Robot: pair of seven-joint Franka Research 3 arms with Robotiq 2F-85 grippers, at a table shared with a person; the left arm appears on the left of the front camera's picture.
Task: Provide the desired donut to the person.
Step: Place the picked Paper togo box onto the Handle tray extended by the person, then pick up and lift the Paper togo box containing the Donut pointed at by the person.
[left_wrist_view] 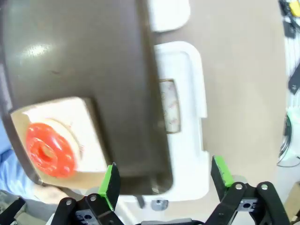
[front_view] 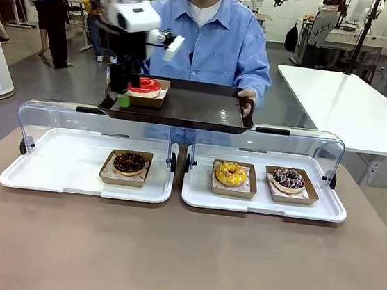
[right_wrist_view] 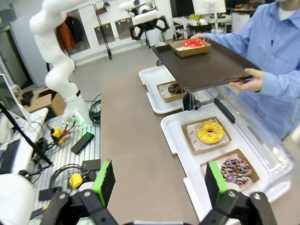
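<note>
Red donut [front_view: 145,85]: sat in its card box [front_view: 151,101] at one corner of the dark tray [front_view: 197,109], which the person [front_view: 215,42] held up over the worktop [front_view: 181,255].
Left tool [front_view: 124,96]: its jaws stood wide with nothing between them, just beside the box at that corner.
Right tool [right_wrist_view: 158,183]: also wide and empty, high on the robot's side and well apart from the tray.
Risk, snag: the left tool was so near the rim that a careless pull-away could have caught the rim or the box and jolted the tray.
Risk, tilt: the load sat at one corner of a tray held in the air. I saw one hand [front_view: 247,98] on a handle; the other was probably behind the arm. A knock might have slid the box off.
Left wrist view: showed from above that the gap between the pads was clear, with the donut off to one side and a white tray [left_wrist_view: 187,93] below.
Right wrist view: showed the dark tray side-on, lifted well above the yellow donut [right_wrist_view: 209,131] and the sprinkled donut [right_wrist_view: 236,169].
</note>
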